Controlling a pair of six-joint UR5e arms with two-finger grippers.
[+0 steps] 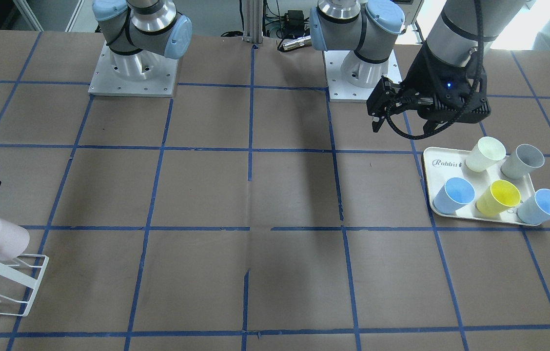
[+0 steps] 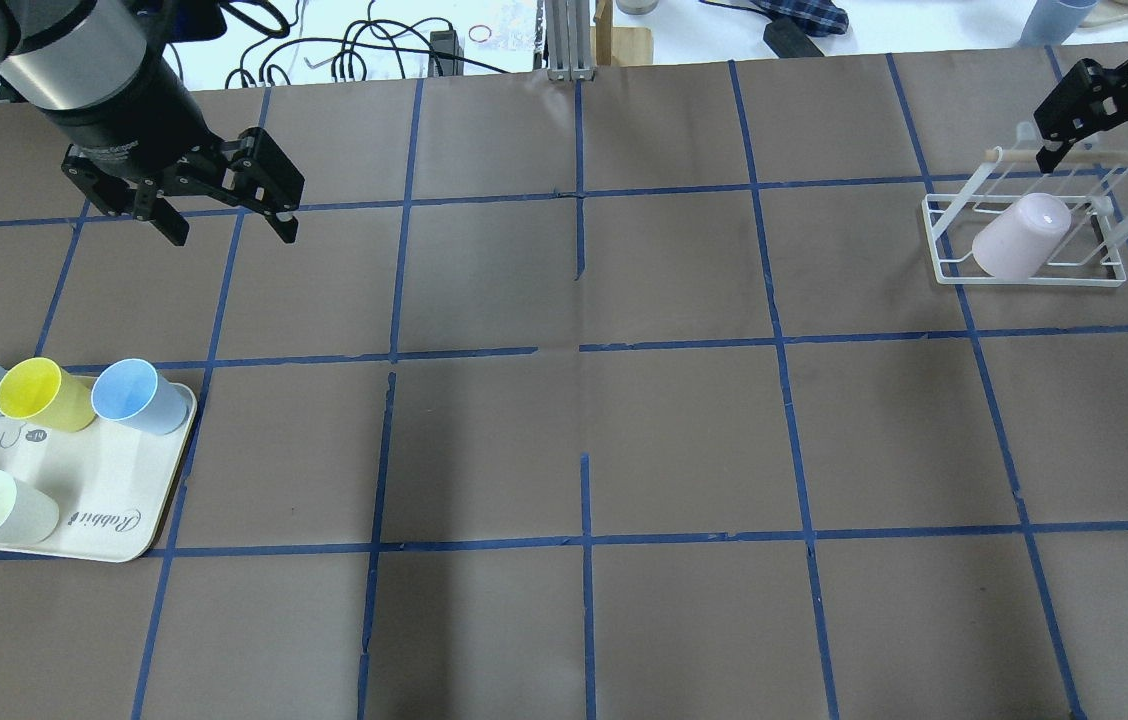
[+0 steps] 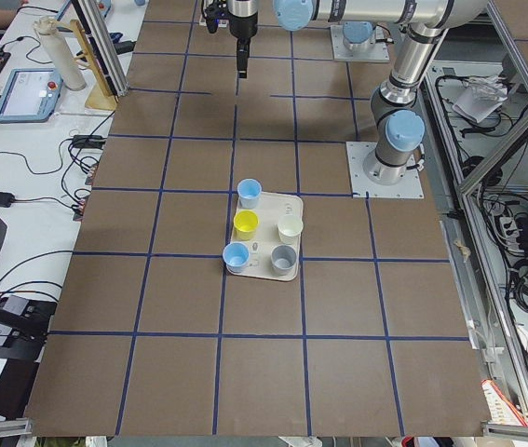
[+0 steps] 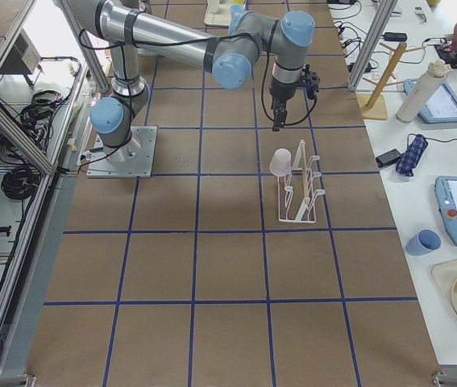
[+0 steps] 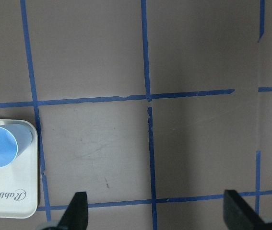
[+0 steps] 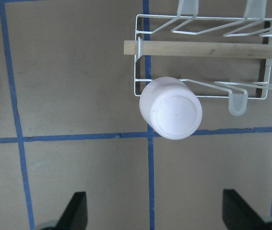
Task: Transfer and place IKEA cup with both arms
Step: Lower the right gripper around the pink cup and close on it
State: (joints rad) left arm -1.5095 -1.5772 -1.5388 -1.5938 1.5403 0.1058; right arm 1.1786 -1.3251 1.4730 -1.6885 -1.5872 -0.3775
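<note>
The IKEA cup [image 2: 1021,235] sits upside down and tilted on a white wire rack [image 2: 1034,282], base uppermost, at the end of the rack under its wooden rod [image 6: 198,49] (the wrist view shows its round pink bottom hanging past the rack's wire edge). The right end effector [image 2: 1104,150] hangs above the rack, clear of the cup, its fingers spread wide and holding nothing. Well apart, on the other side of the brown taped surface [image 2: 684,430], the left end effector [image 2: 231,225] hovers over bare paper, likewise spread and empty. Near it lies a cream tray [image 2: 94,480] bearing two light blue cups, a yellow, a cream-white and a grey one.
</note>
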